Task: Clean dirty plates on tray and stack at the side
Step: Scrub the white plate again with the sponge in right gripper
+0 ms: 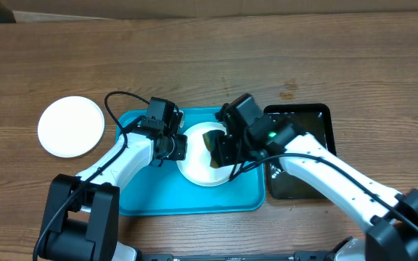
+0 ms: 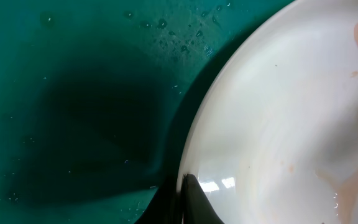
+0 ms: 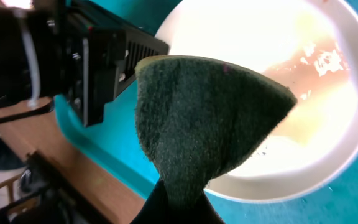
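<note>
Overhead plate: round white smeared plate on flat turquoise plastic tray.
Left gripper: I see it pinching the plate's rim.
Right gripper: clamped on dark green scouring pad (over the plate).

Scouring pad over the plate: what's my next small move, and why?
Probably press the scouring pad down onto the reddish smear and wipe across it. Residue shows on the plate, and the left gripper clamps its rim, steadying it.

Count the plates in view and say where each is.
2. One white plate lies on the bare tabletop at left; the other plate sits on the turquoise tray. Another may be hidden underneath.
</note>
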Controlling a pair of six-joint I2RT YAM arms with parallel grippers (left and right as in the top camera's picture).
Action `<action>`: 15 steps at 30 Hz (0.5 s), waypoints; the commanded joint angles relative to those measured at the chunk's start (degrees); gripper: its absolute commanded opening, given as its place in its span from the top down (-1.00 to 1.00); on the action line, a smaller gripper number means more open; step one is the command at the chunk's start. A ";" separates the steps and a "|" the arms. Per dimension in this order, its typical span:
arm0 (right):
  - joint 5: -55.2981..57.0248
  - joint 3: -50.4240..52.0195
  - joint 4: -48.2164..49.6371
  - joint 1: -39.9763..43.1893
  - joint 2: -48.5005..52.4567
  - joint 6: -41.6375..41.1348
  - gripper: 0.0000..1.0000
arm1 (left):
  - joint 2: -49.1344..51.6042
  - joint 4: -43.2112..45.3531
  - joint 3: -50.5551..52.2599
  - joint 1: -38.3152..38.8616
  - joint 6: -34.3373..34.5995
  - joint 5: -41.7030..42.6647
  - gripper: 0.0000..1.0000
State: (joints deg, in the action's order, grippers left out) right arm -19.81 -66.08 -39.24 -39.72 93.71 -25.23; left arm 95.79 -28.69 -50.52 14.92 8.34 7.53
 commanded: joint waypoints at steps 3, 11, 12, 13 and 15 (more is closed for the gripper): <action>3.76 0.17 4.46 0.13 6.27 -3.63 0.92 | 0.48 -0.33 0.57 0.22 -1.46 0.04 0.92; 9.70 0.17 7.72 3.13 9.66 -6.73 0.92 | 0.48 -0.85 0.57 0.22 -1.46 0.02 0.92; 9.68 0.17 7.69 3.56 9.66 -6.71 0.92 | 0.48 -0.83 0.57 0.22 -1.46 0.02 0.92; 9.66 0.22 7.61 3.82 9.68 -6.51 0.93 | 0.48 -0.83 0.57 0.22 -1.46 0.02 0.92; 8.87 0.44 7.54 4.02 9.88 -6.45 0.92 | 0.48 -0.72 0.57 0.22 -1.46 0.00 0.92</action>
State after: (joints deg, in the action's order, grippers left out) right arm -11.73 -65.98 -32.14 -36.23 103.79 -31.16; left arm 95.79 -29.08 -50.52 14.92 8.34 7.57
